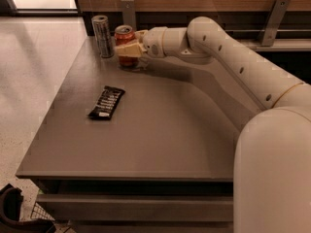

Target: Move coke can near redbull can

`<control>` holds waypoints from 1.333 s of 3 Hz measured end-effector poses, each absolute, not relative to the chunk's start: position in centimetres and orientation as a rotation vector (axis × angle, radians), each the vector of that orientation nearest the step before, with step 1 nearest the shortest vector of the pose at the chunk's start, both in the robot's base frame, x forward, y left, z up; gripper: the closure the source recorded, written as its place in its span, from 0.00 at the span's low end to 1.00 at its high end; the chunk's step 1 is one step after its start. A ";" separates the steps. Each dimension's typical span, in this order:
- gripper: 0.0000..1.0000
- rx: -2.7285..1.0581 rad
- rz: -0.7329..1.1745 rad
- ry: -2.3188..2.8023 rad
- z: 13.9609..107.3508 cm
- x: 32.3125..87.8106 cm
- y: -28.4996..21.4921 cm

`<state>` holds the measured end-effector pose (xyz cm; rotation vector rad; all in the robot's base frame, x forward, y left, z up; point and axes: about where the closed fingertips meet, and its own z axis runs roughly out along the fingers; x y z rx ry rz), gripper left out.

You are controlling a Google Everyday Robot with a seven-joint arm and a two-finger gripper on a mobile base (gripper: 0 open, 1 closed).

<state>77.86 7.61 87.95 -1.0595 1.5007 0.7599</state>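
The coke can point(126, 34), short and red-orange with a silver top, stands at the far left of the grey table point(160, 130). My gripper point(127, 50) is shut around its middle, with the arm reaching in from the right. The redbull can point(102, 36), tall, slim and silver-grey, stands upright just to the left of the coke can, a small gap between them. The lower part of the coke can is partly hidden by my fingers point(125, 48).
A flat black snack bar wrapper point(106, 102) lies on the left half of the table. A wooden wall with metal brackets point(273, 18) runs behind the table. The table's left edge drops to a light floor point(29, 81).
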 end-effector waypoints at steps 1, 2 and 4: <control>1.00 -1.086 0.789 1.496 87.0 78.3 8.9; 0.85 -1.089 0.794 1.494 86.9 78.3 9.2; 0.30 -1.096 0.805 1.492 86.7 78.1 10.0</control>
